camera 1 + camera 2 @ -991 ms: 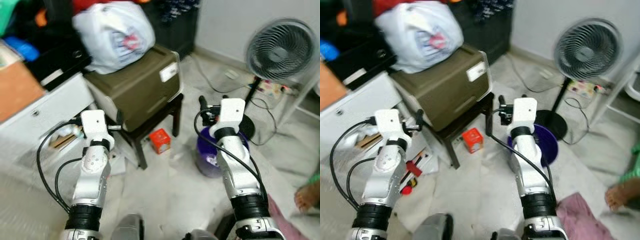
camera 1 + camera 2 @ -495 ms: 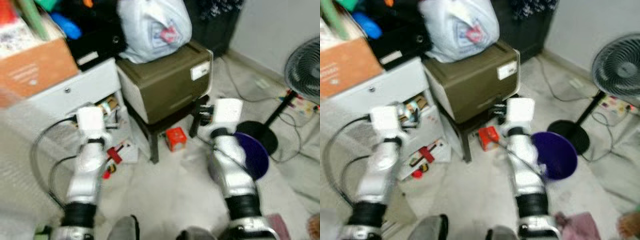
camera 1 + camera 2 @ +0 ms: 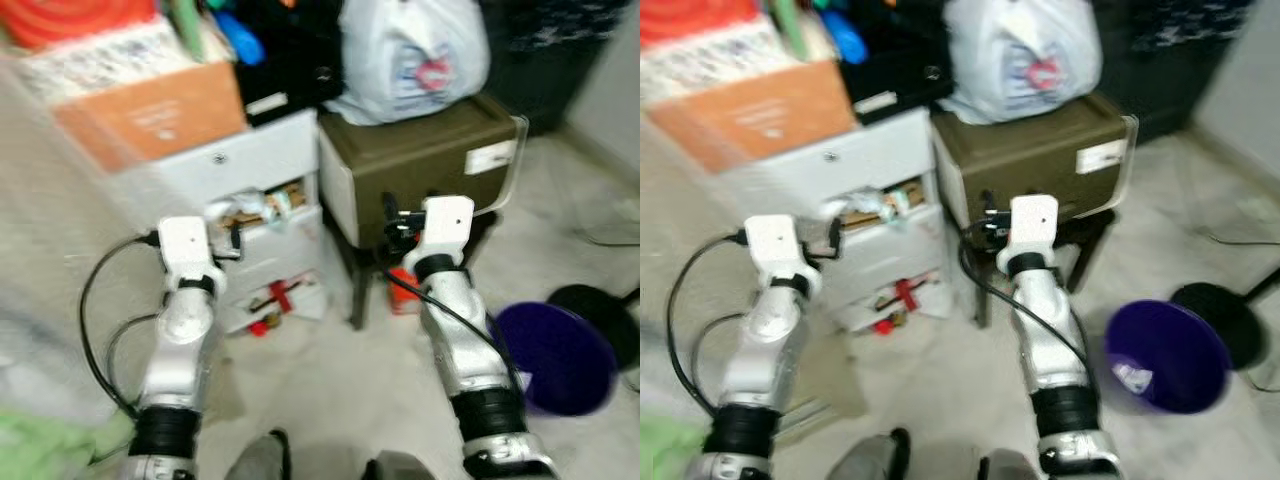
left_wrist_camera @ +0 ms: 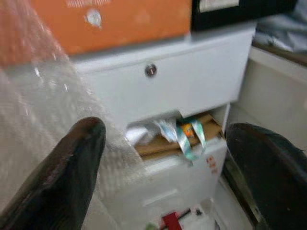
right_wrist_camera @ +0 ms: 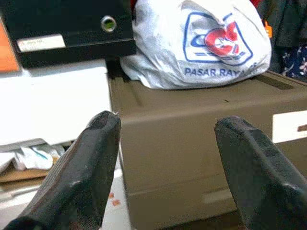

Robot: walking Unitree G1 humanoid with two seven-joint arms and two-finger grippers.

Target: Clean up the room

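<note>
Head views blurred, purple basin (image 3: pixel 560 355) wholly inside frame, stuffed drawer (image 4: pixel 168 136) contents indistinct

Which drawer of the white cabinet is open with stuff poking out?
The middle drawer: paper and cardboard spill out. The top drawer, with the small round knob, is shut.

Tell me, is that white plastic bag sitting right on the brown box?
Touching. The right wrist view shows the white plastic bag resting directly on top of the brown box, with no gap beneath it.

Both arms forward, left claw (image 4: pixel 163 167) and right claw (image 5: pixel 168 167) agape.
</note>
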